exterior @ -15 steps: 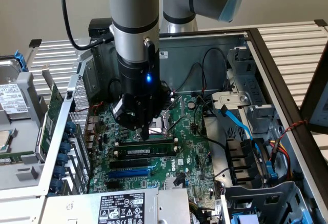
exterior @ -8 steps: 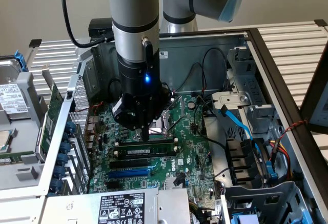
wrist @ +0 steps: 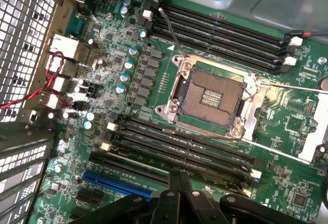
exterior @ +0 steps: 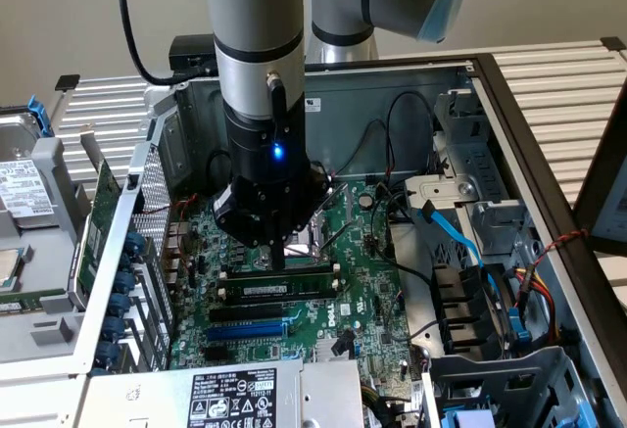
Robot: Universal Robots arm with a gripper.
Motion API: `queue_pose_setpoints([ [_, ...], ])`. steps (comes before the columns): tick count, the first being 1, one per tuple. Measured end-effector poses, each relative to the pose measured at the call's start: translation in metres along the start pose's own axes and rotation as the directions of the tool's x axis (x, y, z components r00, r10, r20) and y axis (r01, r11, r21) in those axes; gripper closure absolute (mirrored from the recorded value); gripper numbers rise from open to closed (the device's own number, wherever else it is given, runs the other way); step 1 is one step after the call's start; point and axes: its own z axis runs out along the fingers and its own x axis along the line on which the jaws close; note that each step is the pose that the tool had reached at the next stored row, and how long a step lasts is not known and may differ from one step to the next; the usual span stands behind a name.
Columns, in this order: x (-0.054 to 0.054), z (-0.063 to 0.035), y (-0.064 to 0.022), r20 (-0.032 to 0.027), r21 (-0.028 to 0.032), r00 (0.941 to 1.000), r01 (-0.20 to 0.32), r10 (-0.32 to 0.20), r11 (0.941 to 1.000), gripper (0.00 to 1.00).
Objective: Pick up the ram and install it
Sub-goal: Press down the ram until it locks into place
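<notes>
Black gripper (wrist: 179, 180) fingers are seen pressed together, with no gap between them. In the exterior view the gripper (exterior: 279, 261) is lowered into the open computer case (exterior: 509, 105), and its closed tips are placed at the upper edge of the ram (exterior: 294, 277). Whether the tips touch the ram cannot be told. The ram is stood on edge in a memory slot of the near bank, directly below the tips, with its labelled face turned toward the near side.

Just beyond the fingers, the uncovered processor socket (wrist: 212, 97) is located between the near bank and the far bank of memory slots (wrist: 220, 32). A blue expansion slot (exterior: 245, 331) is located near the ram, on its near side. A red wire (wrist: 51, 75) is routed beside the rear connectors, clear of the gripper. A blue cable (exterior: 460, 242) is draped over the drive bay at the exterior view's right.

Inside the case, the motherboard (exterior: 362, 291) is mounted flat, and a labelled power supply (exterior: 230, 399) is fitted at the near edge. Outside the case, at the exterior view's left, a hard drive (exterior: 24, 188) is laid.
</notes>
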Motion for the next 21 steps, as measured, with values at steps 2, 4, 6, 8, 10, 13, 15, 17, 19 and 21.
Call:
queue_pose_setpoints([
  [2,0.0,0.0,0.0,0.0005,0.0006,0.9997,-0.024,0.024,0.9997,0.9],
  [4,0.0,0.0,0.0,0.0009,0.001,0.9989,-0.046,0.046,0.9989,0.9],
  [6,0.0,0.0,0.0,0.0016,0.0011,0.9977,-0.068,0.068,0.9977,0.9],
  [8,0.0,0.0,0.0,0.0017,0.0011,0.9973,-0.074,0.074,0.9973,0.9],
  [10,0.0,0.0,0.0,0.0017,0.0011,0.9973,-0.074,0.074,0.9973,0.9],
  [13,0.004,0.0,0.0009,0.001,0.004,0.9972,-0.074,0.074,0.9972,0.9],
  [15,0.009,0.0003,0.0023,0.0005,0.0077,0.9972,-0.075,0.075,0.9972,0.9],
  [17,0.014,0.0007,0.0034,-0.0005,0.0142,0.9971,-0.076,0.076,0.997,0.9],
  [19,0.018,0.0016,0.0046,-0.0026,0.0268,0.9971,-0.077,0.077,0.9967,0.9],
  [21,0.022,0.0028,0.0055,-0.0045,0.0383,0.9969,-0.078,0.078,0.9962,0.9],
])
